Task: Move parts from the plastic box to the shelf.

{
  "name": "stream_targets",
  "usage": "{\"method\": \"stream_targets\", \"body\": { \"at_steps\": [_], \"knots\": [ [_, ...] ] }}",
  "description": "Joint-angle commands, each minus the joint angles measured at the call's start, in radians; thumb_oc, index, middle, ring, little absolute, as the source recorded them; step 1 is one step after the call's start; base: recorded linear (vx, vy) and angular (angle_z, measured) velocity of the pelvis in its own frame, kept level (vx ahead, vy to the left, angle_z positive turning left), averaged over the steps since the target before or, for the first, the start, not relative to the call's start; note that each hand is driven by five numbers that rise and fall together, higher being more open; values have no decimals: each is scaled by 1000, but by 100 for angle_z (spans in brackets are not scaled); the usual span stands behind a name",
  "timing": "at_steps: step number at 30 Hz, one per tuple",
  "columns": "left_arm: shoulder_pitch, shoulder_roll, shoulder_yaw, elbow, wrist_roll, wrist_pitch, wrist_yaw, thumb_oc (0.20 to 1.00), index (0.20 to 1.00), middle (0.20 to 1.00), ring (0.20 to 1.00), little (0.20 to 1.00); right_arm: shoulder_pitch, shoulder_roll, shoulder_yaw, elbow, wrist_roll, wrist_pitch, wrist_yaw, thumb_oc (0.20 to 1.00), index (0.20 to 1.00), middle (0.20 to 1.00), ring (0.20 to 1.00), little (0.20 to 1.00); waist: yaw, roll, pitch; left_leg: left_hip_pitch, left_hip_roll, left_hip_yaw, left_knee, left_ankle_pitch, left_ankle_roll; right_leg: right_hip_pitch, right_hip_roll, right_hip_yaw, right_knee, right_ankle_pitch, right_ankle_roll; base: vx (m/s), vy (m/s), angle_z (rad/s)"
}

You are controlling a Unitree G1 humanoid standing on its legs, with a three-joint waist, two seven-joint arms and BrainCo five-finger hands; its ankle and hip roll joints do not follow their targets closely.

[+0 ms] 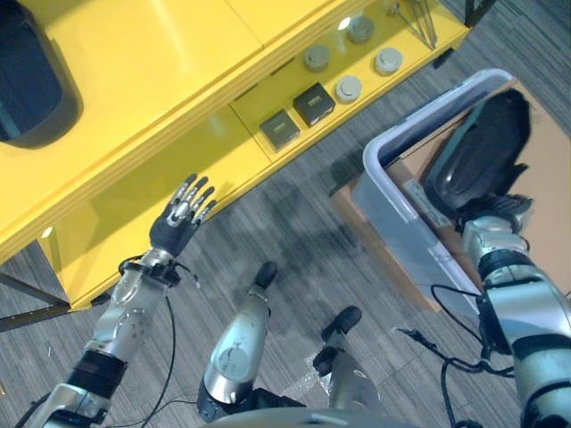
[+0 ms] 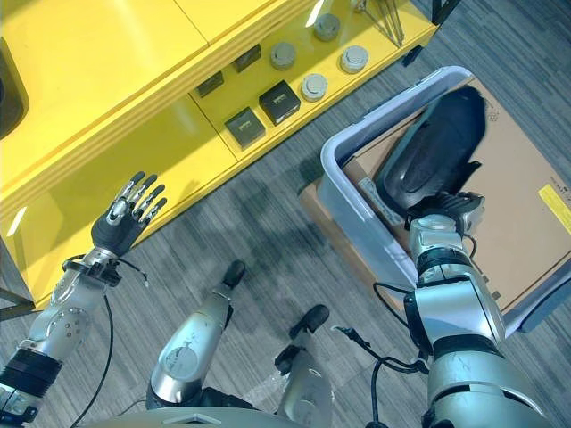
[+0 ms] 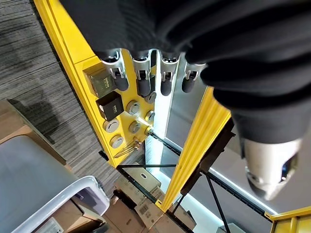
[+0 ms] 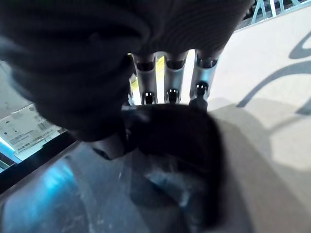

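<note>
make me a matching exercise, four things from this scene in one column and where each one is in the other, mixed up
Things:
1. big black moulded part
2. two small black square boxes
3. left hand
4. right hand

Places or states:
A. side by side on the yellow shelf
B. fingers straight, raised in front of the shelf
C. lying in the grey plastic box
D. at the black part's near end, inside the box

Pairs: 1-C, 2-A, 3-B, 4-D

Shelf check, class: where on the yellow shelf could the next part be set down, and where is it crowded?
The yellow shelf is bare from the left robot hand up to the dark square boxes. Beyond them it is crowded with grey round parts.
</note>
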Motion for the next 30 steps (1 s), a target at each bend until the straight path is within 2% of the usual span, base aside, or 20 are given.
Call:
{"method": "stream_targets", "body": {
  "at_steps": [1,10,15,16,19,21,26,27,30],
  "knots": [
    [9,29,4,-36,-16,-64,-26,1000,1000,1000,1000,1000,-20,-31,65,-1,11,-25,7,200,200,200,200,200,8,19,-8,-47,6,-6,-11,-25,43,22,-70,65,47,-76,96,-36,-22,-1],
    [13,35,5,-74,0,-59,-39,1000,1000,1000,1000,1000,4,-26,50,-52,38,-98,8,200,200,200,200,200,-1,11,-14,-24,12,4,-25,-26,41,41,-62,63,38,-77,94,-17,-13,-1],
    [44,28,31,-121,21,-54,-45,1000,1000,1000,1000,1000,85,-10,4,-216,54,-140,-27,200,200,200,200,200,-21,-5,-37,23,28,27,-53,-27,38,72,-48,65,26,-82,93,-10,-26,-4],
    [67,19,51,-153,31,-48,-51,1000,1000,1000,1000,1000,137,-5,-26,-305,69,-163,-55,200,200,200,200,200,-32,-11,-51,51,36,35,-70,-26,36,90,-41,67,18,-83,91,25,-21,-15],
    [87,13,71,-188,47,-36,-39,1000,1000,1000,1000,1000,205,8,-76,-403,57,-189,-68,200,200,200,200,200,-45,-19,-73,85,44,45,-95,-24,36,111,-31,72,6,-82,91,25,-19,-7],
    [98,8,93,-217,59,-22,-22,1000,1000,1000,1000,1000,263,17,-121,-521,18,-181,-65,200,200,200,200,200,-63,-26,-95,114,56,57,-116,-20,34,126,-22,79,-2,-84,90,10,-17,-14],
    [99,-3,120,-238,75,22,-12,1000,1000,1000,1000,1000,341,55,-163,-677,-16,-158,-67,200,200,200,200,200,-92,-38,-137,160,73,75,-146,-15,31,148,-9,92,-6,-92,85,26,-22,-16],
    [87,-12,116,-248,88,61,-12,1000,1000,1000,1000,1000,366,76,-168,-739,-31,-140,-60,200,200,200,200,200,-105,-43,-159,183,82,84,-166,-9,29,160,-2,96,-12,-93,84,25,-44,-24],
    [55,-30,90,-254,121,127,-2,1000,1000,1000,1000,1000,386,114,-155,-810,-39,-123,-16,200,200,200,200,200,-127,-48,-197,219,95,100,-192,0,23,182,7,101,-24,-96,80,35,-47,-19]
  ]
}}
